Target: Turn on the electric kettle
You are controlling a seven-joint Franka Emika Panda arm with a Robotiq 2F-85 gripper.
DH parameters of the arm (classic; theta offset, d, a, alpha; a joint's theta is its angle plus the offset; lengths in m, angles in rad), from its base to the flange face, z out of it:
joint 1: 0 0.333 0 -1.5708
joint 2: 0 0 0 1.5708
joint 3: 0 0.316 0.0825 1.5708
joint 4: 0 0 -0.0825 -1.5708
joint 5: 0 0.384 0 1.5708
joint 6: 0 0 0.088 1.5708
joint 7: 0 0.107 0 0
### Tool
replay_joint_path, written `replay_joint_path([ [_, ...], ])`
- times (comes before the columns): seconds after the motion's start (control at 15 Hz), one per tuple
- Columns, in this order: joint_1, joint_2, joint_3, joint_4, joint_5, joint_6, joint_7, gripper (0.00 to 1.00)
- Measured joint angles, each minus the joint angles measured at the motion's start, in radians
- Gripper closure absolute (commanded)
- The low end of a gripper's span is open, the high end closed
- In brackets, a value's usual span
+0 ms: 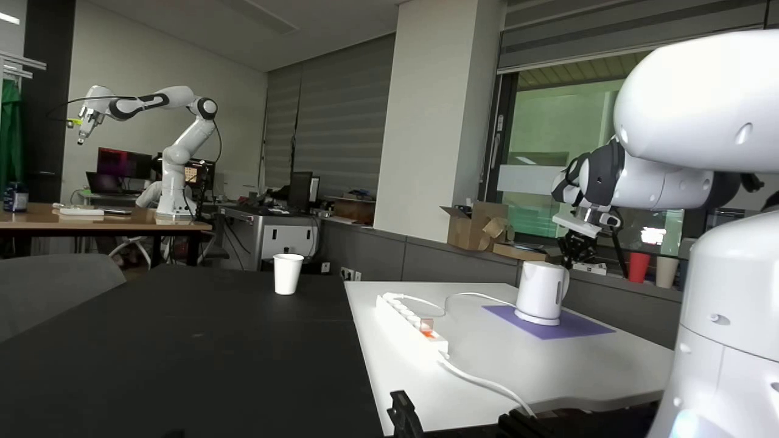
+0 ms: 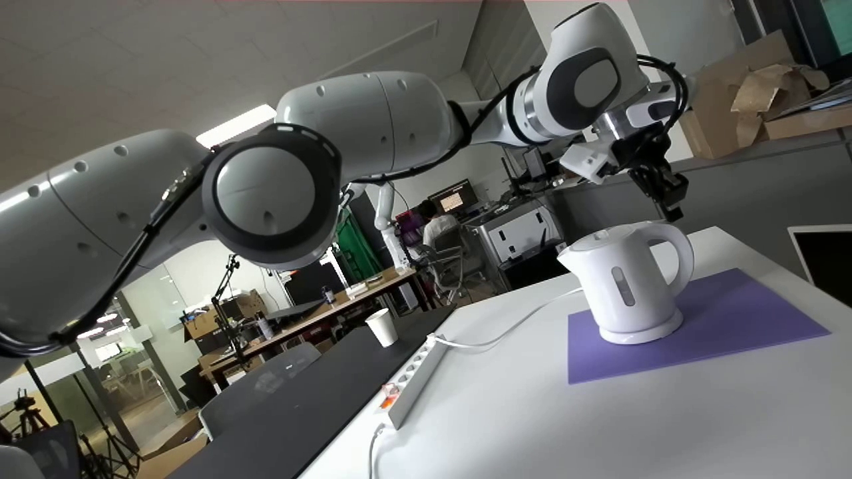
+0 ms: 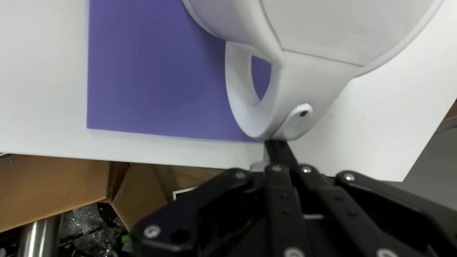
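The gripper (image 3: pixel 276 143) sits at the handle (image 2: pixel 684 256) of the white electric kettle (image 2: pixel 629 286).

The kettle stands upright on its round base on a purple mat (image 2: pixel 752 319), which lies on a white table (image 2: pixel 506 406). In the wrist view the jaws are drawn together with nothing seen between them, their tips at the outer end of the handle, just beside a white switch tab (image 3: pixel 297 122) with a dark red dot; whether they touch is hard to tell from these angles. In both exterior views a white power cord (image 1: pixel 481 294) runs from the kettle to a white power strip (image 2: pixel 413 380) with an orange switch (image 2: pixel 389 399). A white paper cup (image 1: pixel 287 274) stands on the adjoining black table (image 1: pixel 182 353).
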Motion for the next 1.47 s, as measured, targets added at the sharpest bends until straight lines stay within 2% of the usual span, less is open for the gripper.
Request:
replay_joint_path([
  [1.47,0.003,-0.007,0.011,0.000,0.003,-0.009,0.005,1.00],
])
